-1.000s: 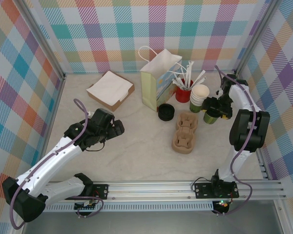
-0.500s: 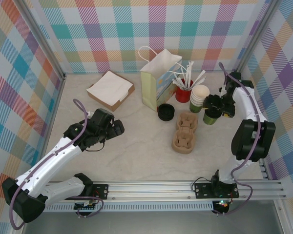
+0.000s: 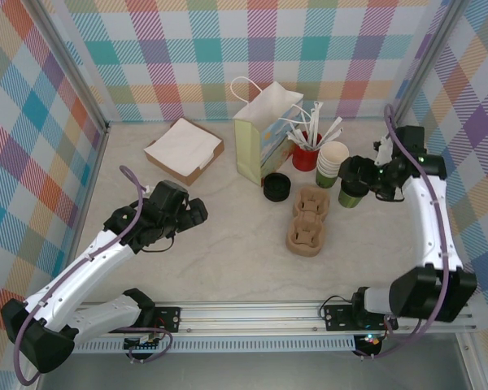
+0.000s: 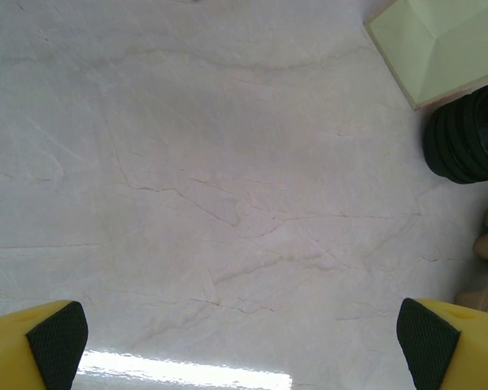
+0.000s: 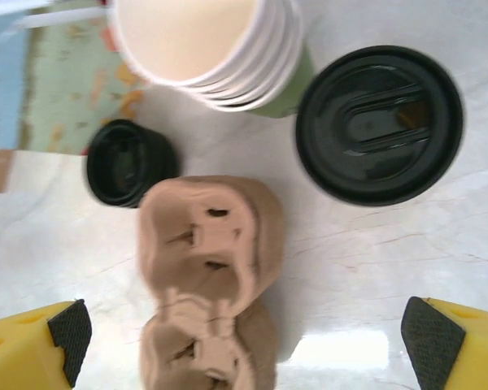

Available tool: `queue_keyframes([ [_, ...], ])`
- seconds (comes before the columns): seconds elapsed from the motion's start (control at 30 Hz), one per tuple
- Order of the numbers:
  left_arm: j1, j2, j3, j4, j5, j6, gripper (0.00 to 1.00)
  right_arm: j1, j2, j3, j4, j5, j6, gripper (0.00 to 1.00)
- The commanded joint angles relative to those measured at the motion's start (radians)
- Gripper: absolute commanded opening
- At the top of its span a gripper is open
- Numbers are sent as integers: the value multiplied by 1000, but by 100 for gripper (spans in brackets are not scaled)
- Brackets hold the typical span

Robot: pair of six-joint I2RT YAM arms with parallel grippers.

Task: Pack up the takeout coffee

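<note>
Olive-green takeout coffee under a black lid, just ahead of the right arm's wide-spread jaws.

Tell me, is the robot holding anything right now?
Nothing. The left gripper and the right gripper are both open and empty; the coffee cup stands free.

Marbled table with takeout coffee, carrier

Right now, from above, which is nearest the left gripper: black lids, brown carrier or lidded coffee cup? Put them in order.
From the left gripper:
1. black lids, middle, beside the paper bag.
2. brown carrier, right of the lids.
3. lidded coffee cup, far right.
</note>
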Motion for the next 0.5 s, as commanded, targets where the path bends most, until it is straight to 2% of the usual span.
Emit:
queue_keyframes([
  [0.0, 11, -6, 2, 28, 23, -18, 100, 3, -57, -46, -21, -124, 25, 98],
  [0.3, 11, 19, -3, 75, 85, -31, 98, 3, -176, -207, -17, -258, 80, 97],
  [0.47, 11, 50, 45, 80, 95, 2, 97, 5, -179, -248, -4, -264, 81, 97],
])
